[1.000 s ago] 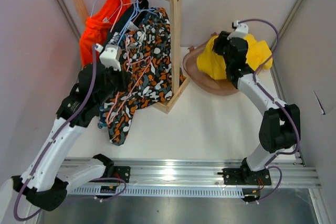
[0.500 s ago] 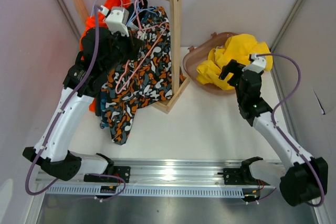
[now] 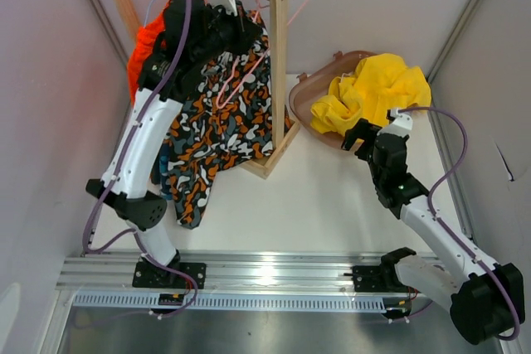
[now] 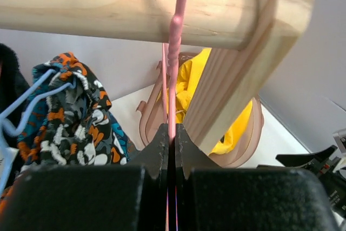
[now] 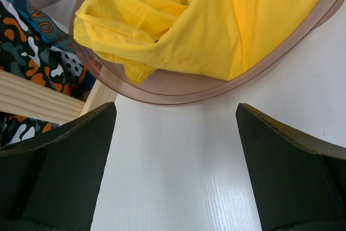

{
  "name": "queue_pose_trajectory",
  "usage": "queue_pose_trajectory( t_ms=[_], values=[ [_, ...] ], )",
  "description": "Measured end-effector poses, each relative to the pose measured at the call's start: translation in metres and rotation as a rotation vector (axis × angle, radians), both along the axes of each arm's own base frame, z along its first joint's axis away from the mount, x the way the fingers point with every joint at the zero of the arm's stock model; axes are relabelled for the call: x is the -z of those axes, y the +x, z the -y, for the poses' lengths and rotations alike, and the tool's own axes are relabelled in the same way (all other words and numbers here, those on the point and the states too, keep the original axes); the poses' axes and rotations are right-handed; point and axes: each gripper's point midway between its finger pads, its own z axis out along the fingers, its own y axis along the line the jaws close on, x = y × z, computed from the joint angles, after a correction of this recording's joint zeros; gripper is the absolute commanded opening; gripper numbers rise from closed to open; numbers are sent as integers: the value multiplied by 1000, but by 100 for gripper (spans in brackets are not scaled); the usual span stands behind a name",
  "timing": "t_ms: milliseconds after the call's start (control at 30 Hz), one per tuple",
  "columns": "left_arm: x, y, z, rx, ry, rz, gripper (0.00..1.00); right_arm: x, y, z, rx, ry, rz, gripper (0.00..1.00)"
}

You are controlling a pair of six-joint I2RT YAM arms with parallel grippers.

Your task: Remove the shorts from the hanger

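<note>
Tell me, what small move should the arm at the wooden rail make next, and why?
Probably the left gripper should ease the pink hanger down until its hook rests on the wooden rod. It is shut on the hanger's wire, which crosses the rod, and the yellow shorts lie in the basket.

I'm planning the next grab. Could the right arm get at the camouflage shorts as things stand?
Probably, with a detour: the right gripper is open and empty by the bowl, but the rack's end post stands between it and the camouflage shorts.
</note>
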Motion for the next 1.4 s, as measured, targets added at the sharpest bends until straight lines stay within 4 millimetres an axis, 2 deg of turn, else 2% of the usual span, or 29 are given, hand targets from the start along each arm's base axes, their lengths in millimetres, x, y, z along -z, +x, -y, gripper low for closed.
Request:
queue_pose_trajectory(
  t_ms=[67,167,267,300,367,400,433,467,500,600,700,767,867,967,1167,1400],
  values=[
    [8,5,5,11,8,-18,0,-2,-1,0,0,1,5,99],
    [32,6,8,22,32,-65,1,-6,-2,1,3,5,17,100],
    [54,4,6,21,58,-111,10,-7,-3,2,4,6,20,99],
    [55,3,5,19,58,-111,18,-6,-3,2,3,5,18,99],
    [53,-1,2,14,57,-105,27,-2,-4,2,3,3,10,100],
    [51,-10,-5,8,68,-103,42,1,-5,2,3,1,5,99],
    [47,-15,-9,4,72,-97,48,3,-5,2,3,0,0,99],
    [42,-22,-14,-3,75,-84,52,5,-6,2,2,-1,-3,100],
    [34,-28,-20,-12,72,-68,62,7,-6,2,1,-2,-6,99],
    [7,-45,-37,-47,70,7,76,9,-8,-1,-6,-1,-11,99],
    [-26,-57,-58,-111,57,89,77,10,-9,-5,-18,1,-13,99],
    [-40,-60,-69,-149,49,126,78,10,-10,-7,-25,1,-13,99],
    [-48,-61,-84,-199,49,147,78,10,-14,-8,-31,1,-12,99],
    [-44,-53,-95,-244,63,138,77,6,-17,-6,-29,3,-4,99],
    [-24,-37,-103,-288,94,91,73,-4,-22,-2,-21,14,29,99],
    [5,-26,-107,-305,126,14,66,10,-26,1,-13,0,0,99]
  ],
)
